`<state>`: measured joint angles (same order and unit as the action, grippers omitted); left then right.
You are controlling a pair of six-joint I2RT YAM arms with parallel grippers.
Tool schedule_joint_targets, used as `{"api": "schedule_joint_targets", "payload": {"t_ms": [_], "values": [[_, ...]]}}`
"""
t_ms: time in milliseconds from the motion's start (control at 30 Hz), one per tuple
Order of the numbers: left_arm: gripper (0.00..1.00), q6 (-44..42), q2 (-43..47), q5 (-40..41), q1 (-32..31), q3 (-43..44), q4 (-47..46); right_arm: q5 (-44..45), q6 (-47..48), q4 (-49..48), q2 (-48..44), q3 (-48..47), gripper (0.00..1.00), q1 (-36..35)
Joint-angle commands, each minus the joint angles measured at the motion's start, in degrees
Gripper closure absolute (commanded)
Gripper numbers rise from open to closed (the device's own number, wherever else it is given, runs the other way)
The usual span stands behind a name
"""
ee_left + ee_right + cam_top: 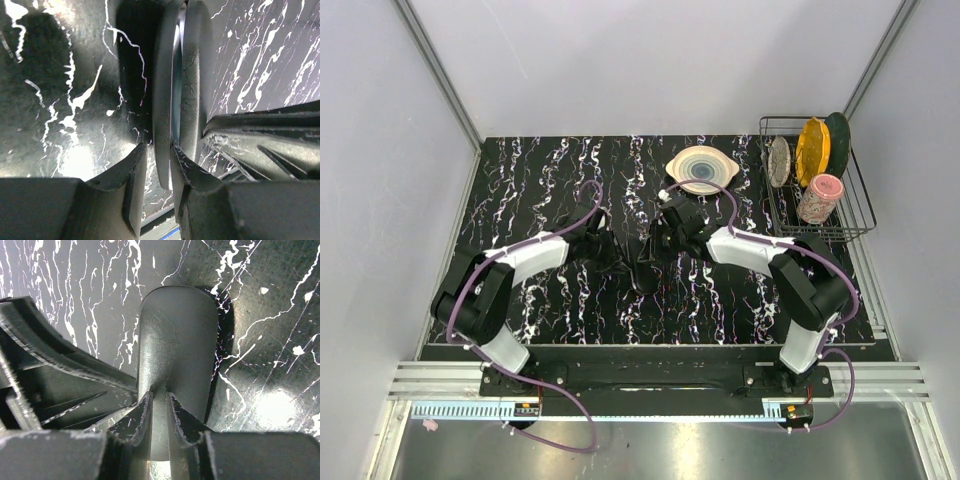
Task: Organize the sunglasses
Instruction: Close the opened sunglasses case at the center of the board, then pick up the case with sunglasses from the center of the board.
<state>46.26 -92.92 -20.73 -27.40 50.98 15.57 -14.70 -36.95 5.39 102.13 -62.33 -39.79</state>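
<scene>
The sunglasses are hidden in every view. A black oblong case (642, 264) lies mid-table between both arms. In the left wrist view the case (192, 75) is edge-on, its two halves almost together with a thin seam. My left gripper (155, 165) straddles one half. Its right finger (187, 172) rests at the seam, and its left finger (131, 175) stands off the shell with a gap, so the gripper is open. My right gripper (159, 410) is slightly open, its fingertips against the broad face of the case (177, 335), pinching nothing. From above, the left gripper (620, 255) and right gripper (660, 245) face each other.
A wire dish rack (860, 215) at the back right holds plates and a pink cup (820, 198). A cream bowl (701, 168) sits behind the grippers. The right arm's black gripper body (265, 135) crowds the case closely. The table is black marble.
</scene>
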Motion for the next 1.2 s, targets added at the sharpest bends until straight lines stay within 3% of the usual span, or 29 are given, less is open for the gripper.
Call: {"api": "schedule_joint_targets", "payload": {"t_ms": [0,367,567,867,1167], "values": [[0.71,-2.4,5.73,4.9,-0.11,0.27,2.52,-0.51,0.83,2.08,1.5,-1.66,0.78,-0.64],[0.79,-2.75,7.93,5.88,-0.11,-1.32,2.44,0.11,3.02,3.58,1.32,-3.68,0.71,-1.34],[0.78,-3.19,9.34,9.04,-0.2,-1.41,3.59,1.25,4.43,4.72,0.18,-3.94,0.57,-1.95],[0.78,-3.37,10.92,14.58,-0.2,-2.2,6.75,9.85,6.63,11.57,0.97,-9.83,0.39,-7.66],[0.78,-3.98,5.83,12.91,-0.2,-3.34,5.0,16.19,6.18,17.55,6.59,-14.67,0.39,-10.75]]}}
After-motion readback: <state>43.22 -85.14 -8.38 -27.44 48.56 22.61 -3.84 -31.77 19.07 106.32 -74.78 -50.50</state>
